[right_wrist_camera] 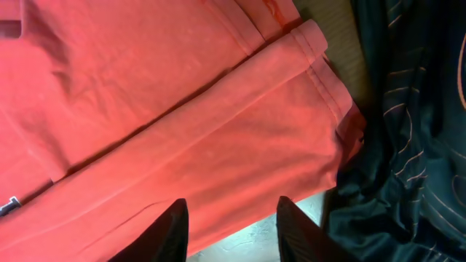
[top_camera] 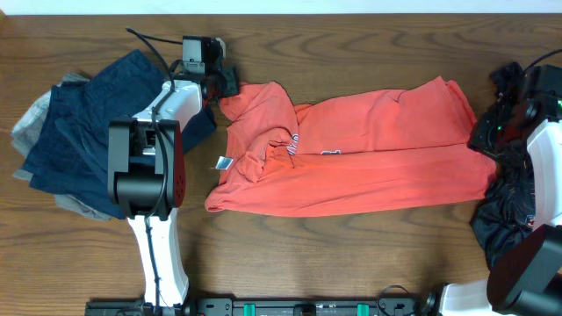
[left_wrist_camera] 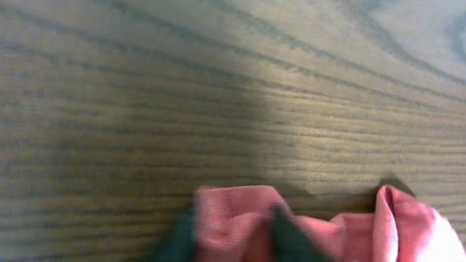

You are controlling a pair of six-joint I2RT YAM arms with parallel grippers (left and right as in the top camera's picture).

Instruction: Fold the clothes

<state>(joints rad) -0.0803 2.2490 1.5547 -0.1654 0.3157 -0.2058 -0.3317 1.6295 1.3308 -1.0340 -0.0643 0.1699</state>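
A coral-red T-shirt [top_camera: 369,149] lies lengthwise across the middle of the table, folded along its length. Part of its lettering [top_camera: 294,145] shows near the bunched left end. My left gripper [top_camera: 225,84] is at the shirt's far left corner. In the left wrist view its blurred fingers [left_wrist_camera: 287,233] pinch a fold of the red fabric [left_wrist_camera: 233,215], so it is closing on the shirt. My right gripper [right_wrist_camera: 229,211] hangs open over the shirt's right hem [right_wrist_camera: 320,65], with nothing between its fingers. In the overhead view the right gripper [top_camera: 488,140] is at the shirt's right end.
A pile of navy-blue and grey clothes [top_camera: 70,132] lies at the left, partly under the left arm [top_camera: 145,167]. A black printed garment [top_camera: 505,206] is heaped at the right, right beside the red hem [right_wrist_camera: 408,131]. Bare wooden table [top_camera: 351,254] runs along the front.
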